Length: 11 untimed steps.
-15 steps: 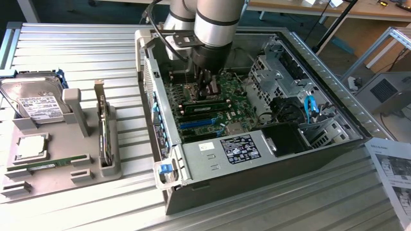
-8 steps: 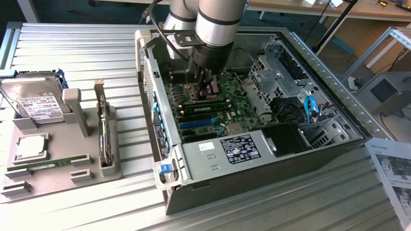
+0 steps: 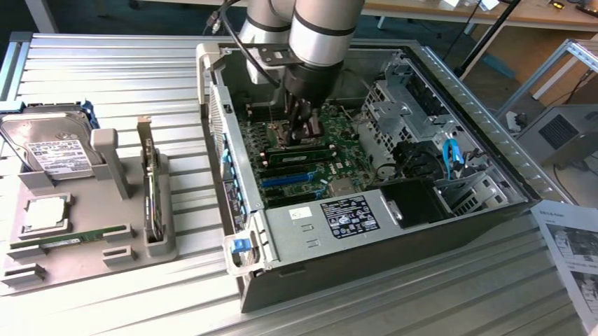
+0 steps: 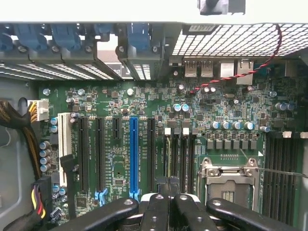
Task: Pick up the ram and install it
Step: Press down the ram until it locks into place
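The ram, a long thin green stick, stands on edge in a slot of the motherboard inside the open computer case. My gripper hangs straight above it, next to the processor socket, with its dark fingers shut together. Whether the fingertips touch the stick's top edge I cannot tell. In the wrist view the shut fingers point along the row of memory slots, and the ram shows edge-on in the slot in line with them. Nothing is held between the fingers.
The case walls and drive cage hem in the arm. The power supply fills the case's near end. At the exterior view's left, a grey tray carries a hard drive, a silver processor chip, an upright expansion card and another green stick.
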Each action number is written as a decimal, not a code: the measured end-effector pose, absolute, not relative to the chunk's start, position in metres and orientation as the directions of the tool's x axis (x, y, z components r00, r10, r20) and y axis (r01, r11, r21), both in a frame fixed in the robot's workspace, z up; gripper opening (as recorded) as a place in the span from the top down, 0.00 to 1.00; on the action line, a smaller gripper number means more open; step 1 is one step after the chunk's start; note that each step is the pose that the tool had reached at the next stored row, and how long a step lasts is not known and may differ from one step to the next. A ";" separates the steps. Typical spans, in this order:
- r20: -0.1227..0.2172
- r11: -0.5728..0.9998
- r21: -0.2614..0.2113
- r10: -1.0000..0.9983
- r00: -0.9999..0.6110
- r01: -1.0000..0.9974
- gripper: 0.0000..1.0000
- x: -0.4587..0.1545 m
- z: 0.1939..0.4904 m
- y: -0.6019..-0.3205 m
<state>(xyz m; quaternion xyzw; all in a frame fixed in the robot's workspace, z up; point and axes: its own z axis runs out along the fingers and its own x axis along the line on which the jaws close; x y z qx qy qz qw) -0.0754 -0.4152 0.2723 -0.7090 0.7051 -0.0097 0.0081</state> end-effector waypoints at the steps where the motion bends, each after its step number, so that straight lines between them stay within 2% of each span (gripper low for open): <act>1: 0.003 -0.006 -0.021 -1.000 0.006 -1.000 0.89 -0.074 0.272 -0.415; 11: 0.008 -0.005 0.003 -1.000 0.005 -1.000 0.89 -0.069 0.273 -0.415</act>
